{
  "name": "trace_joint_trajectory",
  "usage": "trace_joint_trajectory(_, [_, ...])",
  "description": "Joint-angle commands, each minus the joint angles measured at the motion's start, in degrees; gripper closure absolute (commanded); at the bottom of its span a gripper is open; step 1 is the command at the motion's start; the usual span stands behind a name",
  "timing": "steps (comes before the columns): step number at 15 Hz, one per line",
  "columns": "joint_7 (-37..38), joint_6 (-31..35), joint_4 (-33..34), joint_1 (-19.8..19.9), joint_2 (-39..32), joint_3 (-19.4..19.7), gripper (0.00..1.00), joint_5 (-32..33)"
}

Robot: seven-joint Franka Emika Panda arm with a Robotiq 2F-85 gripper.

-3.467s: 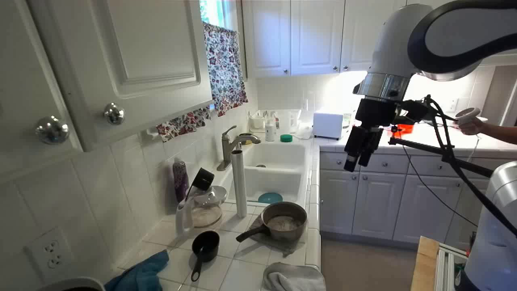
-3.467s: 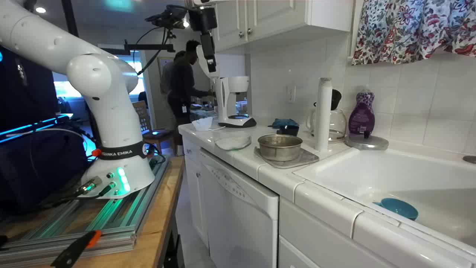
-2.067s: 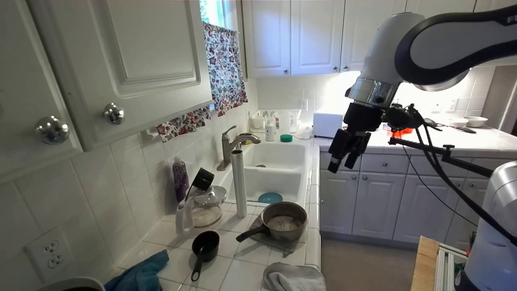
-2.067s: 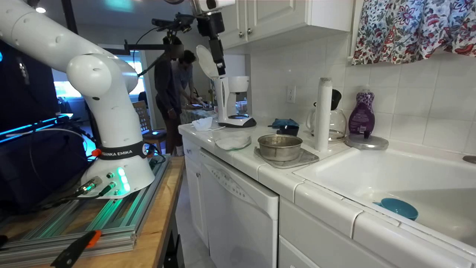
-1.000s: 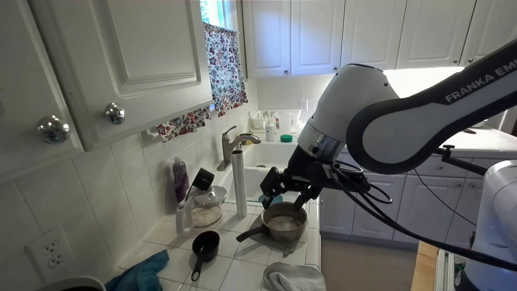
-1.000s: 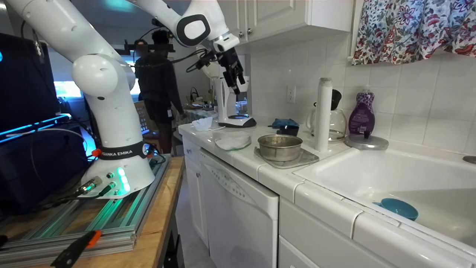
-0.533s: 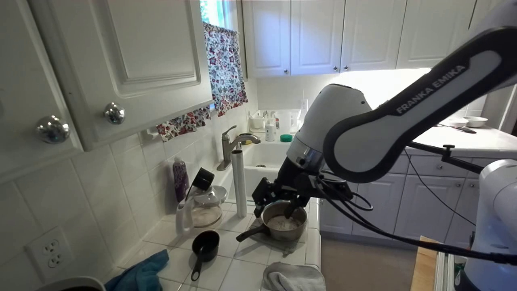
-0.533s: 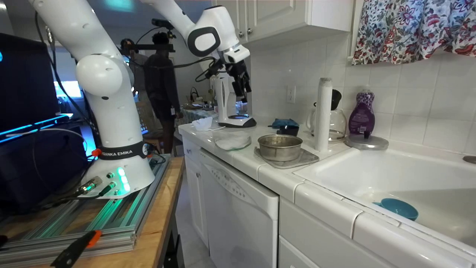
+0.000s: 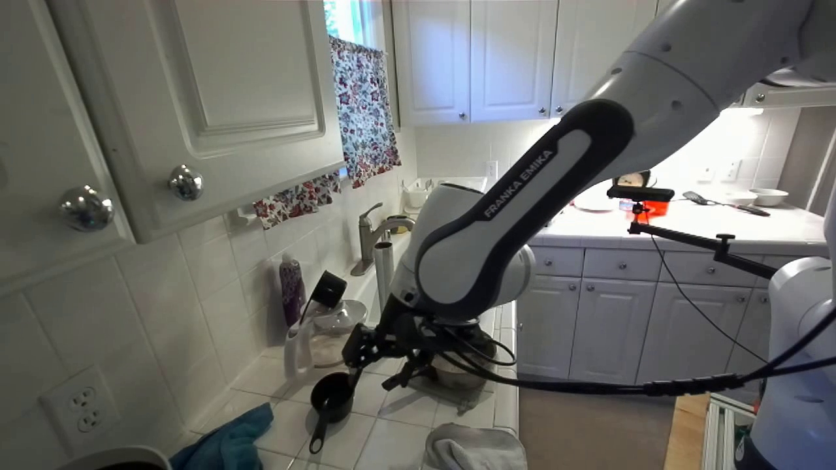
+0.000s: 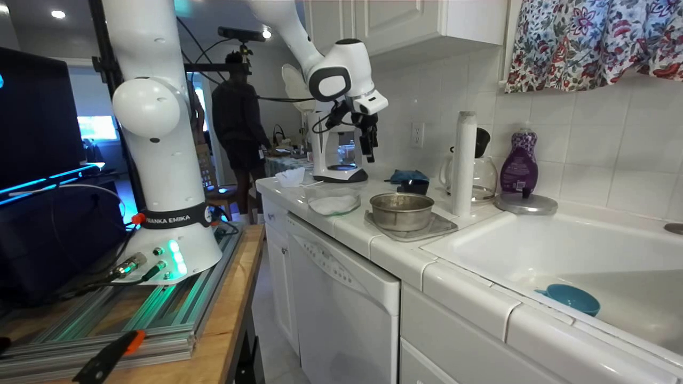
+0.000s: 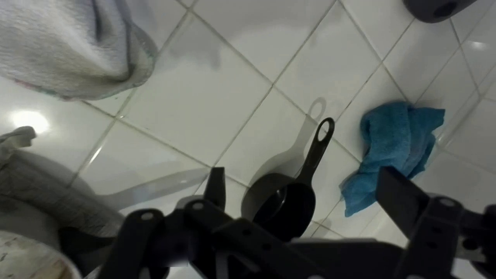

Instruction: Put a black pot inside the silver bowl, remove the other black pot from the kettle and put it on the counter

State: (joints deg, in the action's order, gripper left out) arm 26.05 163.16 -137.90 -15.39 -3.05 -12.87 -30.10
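Note:
The black pot (image 9: 333, 395) stands on the white tiled counter (image 9: 395, 447), its long handle pointing away from the sink. In the wrist view the black pot (image 11: 294, 211) lies below and between my fingers. My gripper (image 11: 302, 172) is open and empty; in an exterior view the gripper (image 10: 370, 157) hangs well above the counter. The silver bowl (image 10: 403, 213) sits on a grey mat; in an exterior view my arm partly hides the silver bowl (image 9: 457, 377). The other black pot (image 9: 328, 289) rests tilted on top of the glass kettle (image 9: 333, 343), behind a white tube.
The white tube (image 10: 463, 162) stands upright between the silver bowl and the kettle. A blue cloth (image 11: 391, 143), a grey towel (image 9: 475, 449) and a clear dish (image 10: 334, 205) lie on the counter. A coffee maker (image 10: 344, 122) stands at the far end. The sink (image 10: 587, 250) adjoins.
My gripper has come down from high over the floor, passed above the silver bowl, and moved to above the black pot. The pots, bowl and kettle have not moved.

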Motion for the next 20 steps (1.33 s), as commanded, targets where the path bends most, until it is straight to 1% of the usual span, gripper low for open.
trace_joint_trajectory(1, [2.12, 0.16, 9.13, -0.55, -10.46, -1.88, 0.0, -0.25])
trace_joint_trajectory(2, [2.58, -0.4, 10.09, -0.56, -11.19, -2.08, 0.0, -0.06])
trace_joint_trajectory(3, [1.56, -0.01, 5.92, -0.17, -7.21, -1.91, 0.0, 0.36])
trace_joint_trajectory(5, [1.74, -0.01, 8.29, -0.36, -10.04, -2.11, 0.0, 0.34])
trace_joint_trajectory(7, [1.74, -0.01, 9.11, -0.34, -10.78, -2.09, 0.0, 0.34])
trace_joint_trajectory(8, [1.93, 1.48, 9.02, -0.54, -11.48, -1.7, 0.0, 0.86])
trace_joint_trajectory(9, [-0.31, 2.35, 9.52, 0.51, -13.1, -2.8, 0.0, -1.52])
trace_joint_trajectory(12, [-1.07, 6.02, 9.36, 1.28, -15.58, -3.39, 0.0, -2.78])
trace_joint_trajectory(14, [-4.52, 7.81, 10.66, 3.21, -18.47, -5.43, 0.0, -4.18])
trace_joint_trajectory(15, [-4.96, 8.84, 11.01, 3.6, -19.78, -5.77, 0.0, -4.11])
trace_joint_trajectory(17, [-7.67, 9.81, 13.05, 6.19, -22.88, -8.34, 0.0, -4.58])
trace_joint_trajectory(20, [-8.5, 10.76, 15.18, 7.09, -25.4, -8.73, 0.0, -2.33])
